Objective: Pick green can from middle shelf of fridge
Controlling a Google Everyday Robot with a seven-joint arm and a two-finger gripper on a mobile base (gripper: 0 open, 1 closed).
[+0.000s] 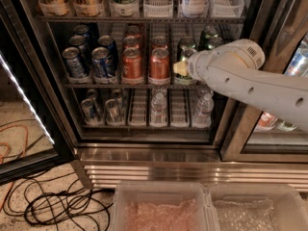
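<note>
My gripper (179,68) sits against the green can (186,49); I can't tell its opening. The can looks light, rigid, slick, so I'd clamp mid-body

On middle shelf (120,85): 5 blue cans (74,63), 5 orange-red cans (131,65), at least 3 green cans (186,45). Lower shelf (139,126): 4 silver cans (89,110), 2 water bottles (158,107). 1 tool (179,68), at green cans.
</note>
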